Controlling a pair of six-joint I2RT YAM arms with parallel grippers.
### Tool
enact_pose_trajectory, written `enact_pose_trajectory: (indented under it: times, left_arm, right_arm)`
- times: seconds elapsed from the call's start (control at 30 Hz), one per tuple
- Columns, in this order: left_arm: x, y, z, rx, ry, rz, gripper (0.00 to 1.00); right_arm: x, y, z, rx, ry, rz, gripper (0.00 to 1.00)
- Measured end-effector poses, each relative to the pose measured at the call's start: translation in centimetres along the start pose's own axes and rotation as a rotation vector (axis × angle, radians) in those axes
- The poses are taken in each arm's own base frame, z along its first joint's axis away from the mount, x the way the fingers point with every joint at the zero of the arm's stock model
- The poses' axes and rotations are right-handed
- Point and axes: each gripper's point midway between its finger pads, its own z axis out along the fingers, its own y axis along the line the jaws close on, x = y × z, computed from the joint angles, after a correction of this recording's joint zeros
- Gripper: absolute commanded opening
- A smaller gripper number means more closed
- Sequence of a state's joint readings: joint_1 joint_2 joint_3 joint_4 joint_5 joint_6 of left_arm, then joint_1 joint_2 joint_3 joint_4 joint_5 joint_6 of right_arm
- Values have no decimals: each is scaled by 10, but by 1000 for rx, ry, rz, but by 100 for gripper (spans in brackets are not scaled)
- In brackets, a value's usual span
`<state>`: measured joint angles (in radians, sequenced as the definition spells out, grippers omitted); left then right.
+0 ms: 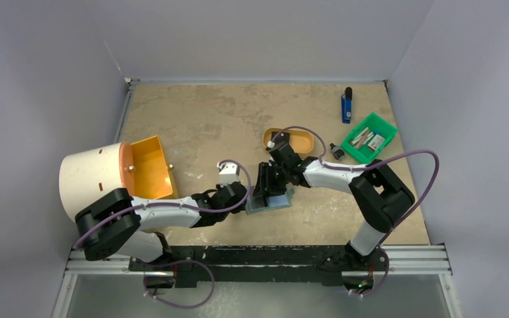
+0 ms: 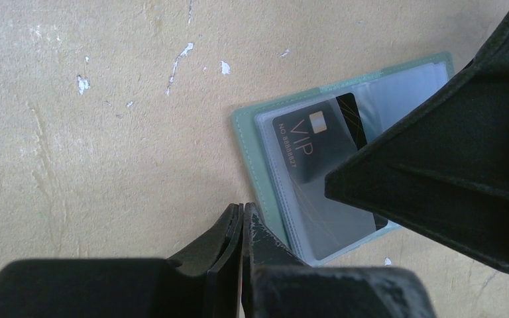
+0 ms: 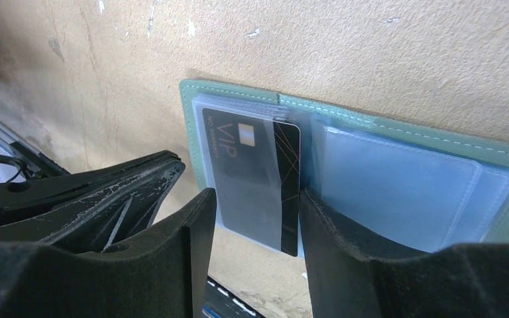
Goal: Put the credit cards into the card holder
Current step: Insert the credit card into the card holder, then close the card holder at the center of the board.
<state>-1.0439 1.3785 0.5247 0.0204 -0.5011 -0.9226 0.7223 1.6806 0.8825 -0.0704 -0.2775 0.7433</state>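
Right claw (image 3: 257,199) spread astride black card (image 3: 252,159) in card holder (image 3: 187,126); left claw (image 2: 242,211) closed alongside.

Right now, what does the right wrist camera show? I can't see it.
A black VIP card sits partly in a clear sleeve of the open green card holder on a tan table. The right gripper stands open around the card's near end.
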Motion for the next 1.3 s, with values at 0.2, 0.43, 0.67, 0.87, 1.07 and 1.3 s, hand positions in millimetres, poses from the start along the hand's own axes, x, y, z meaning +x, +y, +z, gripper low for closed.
enact_pose_trajectory:
  times: [0.2,0.43,0.67,0.87,1.07,1.3]
  left_arm:
    - [2,0,2,1,6,5,0]
    - [3,0,3,3,9,20,0]
    - [3,0,3,5,10,26,0]
    - [-1,1,0,0,-3,23,0]
    - [-12,-1,-8,7,-38,11,0]
    - [-22,5,-18,-6,-64,6,0]
  right_arm:
    - [5,5,1,-4,13,-18,50]
    - [5,9,1,-14,15,-26,50]
    - [6,8,2,-5,15,-26,54]
    - [6,1,-10,55,-7,-42,66]
    - [-6,6,-38,85,-71,-69,69]
    - [-29,-9,-80,212,-221,-116,63]
